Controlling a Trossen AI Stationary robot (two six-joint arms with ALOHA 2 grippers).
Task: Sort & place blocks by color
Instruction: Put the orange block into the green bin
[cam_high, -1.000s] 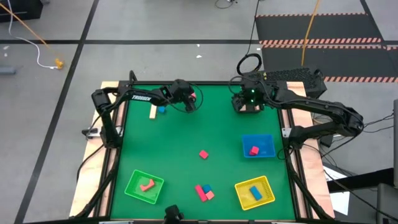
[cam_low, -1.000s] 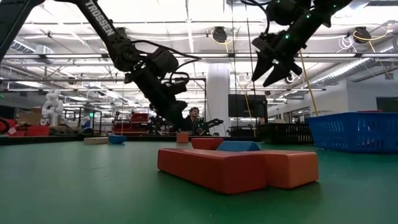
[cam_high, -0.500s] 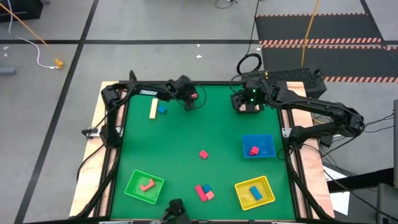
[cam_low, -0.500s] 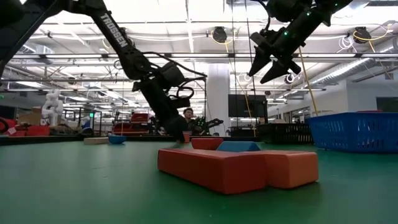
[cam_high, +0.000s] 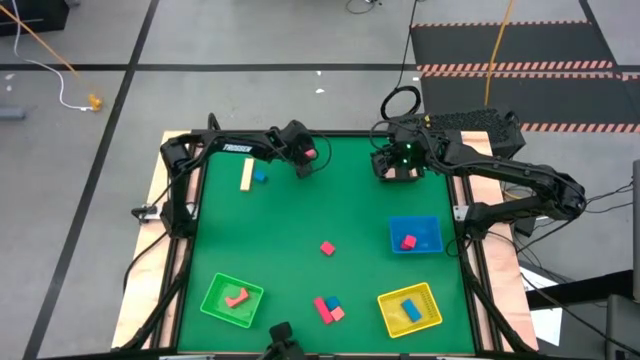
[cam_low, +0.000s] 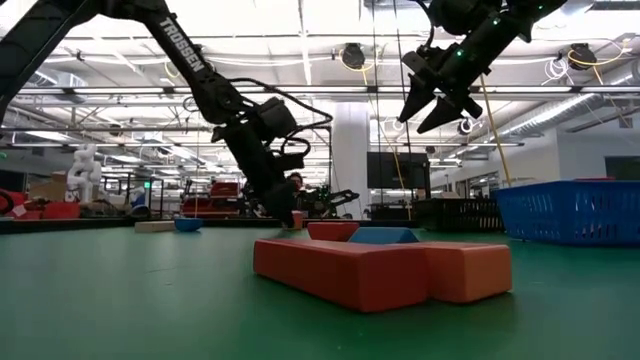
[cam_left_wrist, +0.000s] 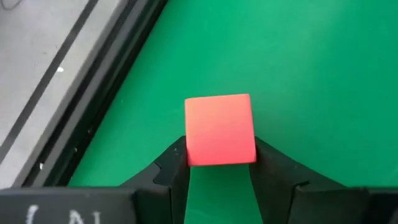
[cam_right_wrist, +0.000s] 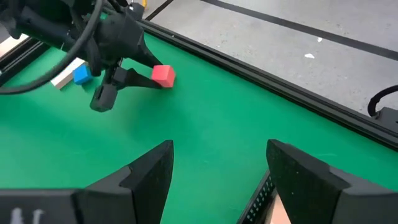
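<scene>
A green bench (cam_high: 330, 200) seen from above, with two dark robot arms reaching in from its far corners. The left claw (cam_left_wrist: 221, 163) is at the far edge of the bench, left of centre, pinching a red cube (cam_left_wrist: 220, 129) between its two fingers; the cube sits at bench level. Just left of it lie a tan bar (cam_high: 246, 175) and a small blue block (cam_high: 260, 177), close together.

The right claw (cam_right_wrist: 217, 165) hangs above the far edge, right of centre, its fingers spread wide and holding nothing.

A lone red block (cam_high: 327, 248) rests mid-bench. Near the front edge, a cluster of red and blue blocks (cam_high: 328, 307) lies touching. A green tray (cam_high: 231, 299) at front left holds a red piece. A yellow tray (cam_high: 409, 309) at front right holds a blue piece. A blue tray (cam_high: 415, 234) on the right side holds a red piece.
</scene>
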